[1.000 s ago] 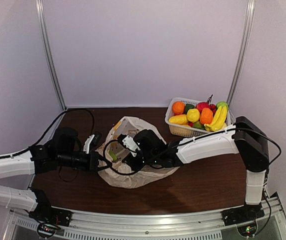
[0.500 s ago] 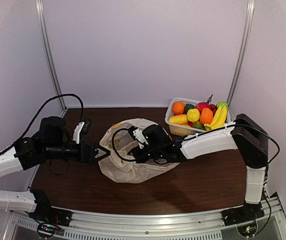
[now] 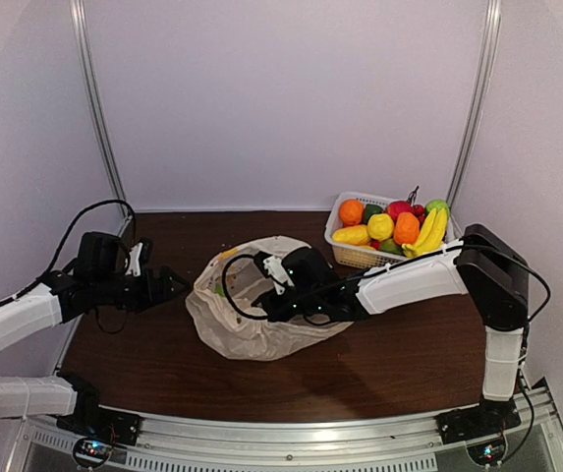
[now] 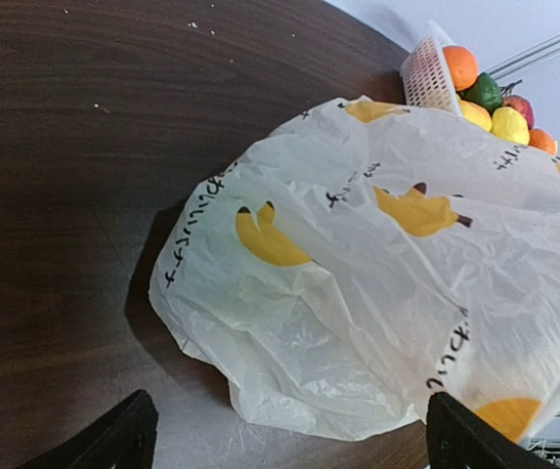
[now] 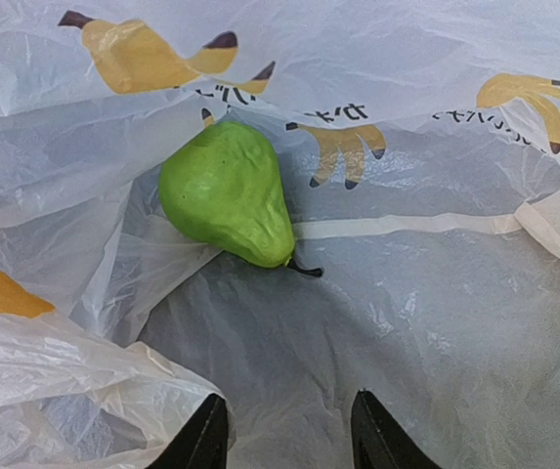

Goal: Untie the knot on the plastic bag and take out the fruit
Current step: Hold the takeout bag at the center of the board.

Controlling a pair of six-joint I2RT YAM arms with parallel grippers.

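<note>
Cream plastic bag [image 3: 230,334] (right claw [image 5: 289,435] hidden inside)

Mid-table [image 3: 389,364], a bag [image 3: 247,332], with a pear [image 5: 228,205] inside. Behind the bag and to its right, a basket [image 3: 360,258] holding fruit [image 3: 406,228]. Left of the bag and apart from it, the left gripper [image 3: 171,282]; inside the bag, near the pear, the right gripper [image 5: 289,401].

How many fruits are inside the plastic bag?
1: a green pear lying inside the plastic bag, just ahead of the right gripper. The folds may hide more.
</note>
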